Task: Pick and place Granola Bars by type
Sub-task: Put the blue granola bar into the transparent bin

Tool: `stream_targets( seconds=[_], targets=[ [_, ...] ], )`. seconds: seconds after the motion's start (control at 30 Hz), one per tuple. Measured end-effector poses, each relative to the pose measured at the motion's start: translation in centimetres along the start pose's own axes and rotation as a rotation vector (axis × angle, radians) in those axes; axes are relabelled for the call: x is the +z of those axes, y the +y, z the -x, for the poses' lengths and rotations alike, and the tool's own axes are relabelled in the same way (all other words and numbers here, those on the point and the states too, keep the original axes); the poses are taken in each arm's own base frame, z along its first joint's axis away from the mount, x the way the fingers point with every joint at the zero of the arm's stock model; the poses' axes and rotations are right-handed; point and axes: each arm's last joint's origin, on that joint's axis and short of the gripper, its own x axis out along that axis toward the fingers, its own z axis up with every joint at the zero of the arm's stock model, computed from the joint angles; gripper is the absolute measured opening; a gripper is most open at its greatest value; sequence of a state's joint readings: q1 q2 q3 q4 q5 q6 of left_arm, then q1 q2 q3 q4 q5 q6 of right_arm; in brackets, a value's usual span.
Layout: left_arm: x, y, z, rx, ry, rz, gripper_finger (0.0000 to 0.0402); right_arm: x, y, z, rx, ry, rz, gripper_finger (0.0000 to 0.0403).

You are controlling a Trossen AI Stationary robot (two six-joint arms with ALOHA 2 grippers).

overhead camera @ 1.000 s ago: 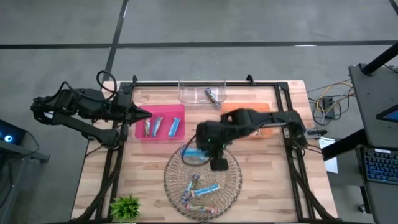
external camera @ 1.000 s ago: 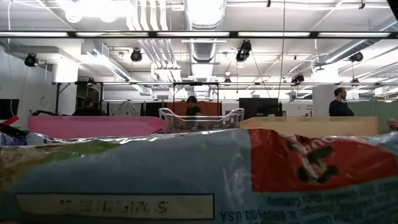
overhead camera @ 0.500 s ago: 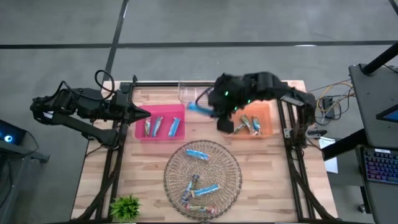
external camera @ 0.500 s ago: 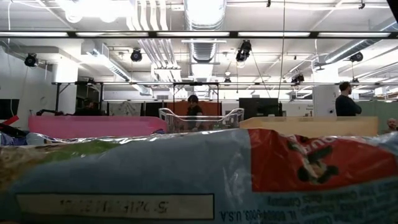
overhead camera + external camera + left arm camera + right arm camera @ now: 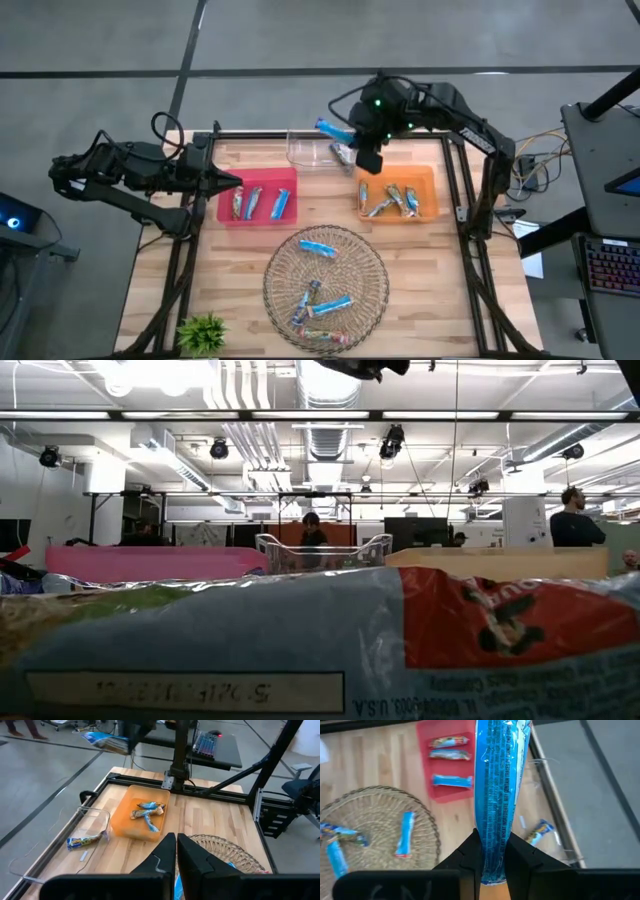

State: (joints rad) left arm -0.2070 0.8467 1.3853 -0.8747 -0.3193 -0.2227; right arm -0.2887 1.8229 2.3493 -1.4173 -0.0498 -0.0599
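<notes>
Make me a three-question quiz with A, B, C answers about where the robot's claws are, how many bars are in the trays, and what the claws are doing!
1. Where is the right claw?
A. Above the clear tray
B. Low inside the wicker basket
C. Beside the green plant

2. How many granola bars lie in the pink tray?
A. One
B. Three
C. Six

3. What is the right claw doing?
A. Hanging open and empty
B. Pinching a blue granola bar
C. Holding the green plant

Answers:
1. A: the high view shows it over the clear tray at the table's far edge, away from the wicker basket.
2. B: three bars lie side by side in it.
3. B: the right wrist view shows the blue granola bar clamped between its fingers. The left claw waits shut by the pink tray.
</notes>
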Motion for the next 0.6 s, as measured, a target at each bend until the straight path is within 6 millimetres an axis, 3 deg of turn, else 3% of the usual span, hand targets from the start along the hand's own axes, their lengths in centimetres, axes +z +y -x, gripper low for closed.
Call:
stream_targets(
  seconds=[0.33, 0.6],
  targets=[
    [0.1, 0.2, -0.1, 0.074, -0.016, 0.012, 0.0000, -0.1, -3.9, -0.2, -0.064, -0.007, -0.039, 0.0052],
    [0.1, 0.1, -0.6, 0.106, -0.014, 0.000, 0.0000, 0.3, -7.1, -1.9, -0.043, -0.042, -0.127, 0.0052]
  ],
)
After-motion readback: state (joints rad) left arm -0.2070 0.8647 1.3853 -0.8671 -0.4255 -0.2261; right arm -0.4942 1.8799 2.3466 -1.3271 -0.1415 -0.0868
